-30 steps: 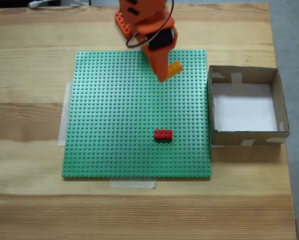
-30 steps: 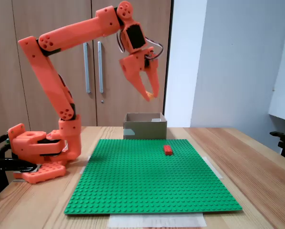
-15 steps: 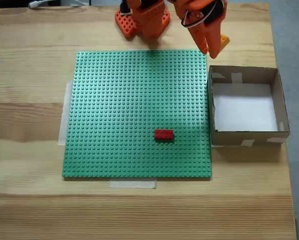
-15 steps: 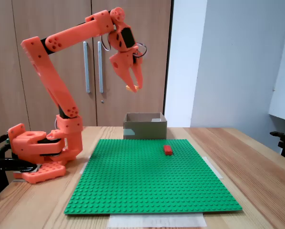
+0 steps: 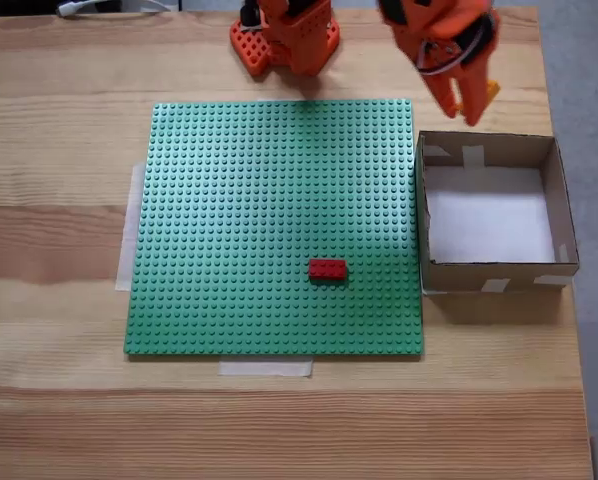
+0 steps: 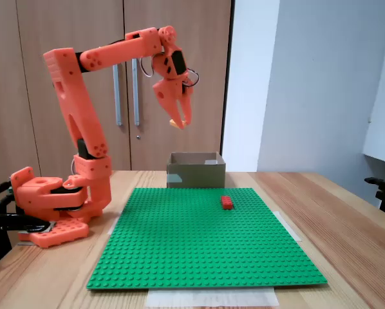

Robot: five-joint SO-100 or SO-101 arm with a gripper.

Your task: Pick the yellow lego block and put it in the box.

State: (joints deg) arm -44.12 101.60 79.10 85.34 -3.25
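The claw (image 5: 474,105) (image 6: 178,122) is hanging high above the table (image 5: 59,120), clamping the yellow lego block (image 5: 488,93) (image 6: 174,121) between its tips. In the top-down fixed view, block and claw are sitting just beyond the far wall of the box (image 5: 489,268) (image 6: 194,175).

The yellow lego block (image 5: 489,93) sits in the upper right of a fixed view, tilted, raised off the table, just above the box's far wall. The box (image 5: 559,205), brown cardboard with a white floor, lies open at right centre.
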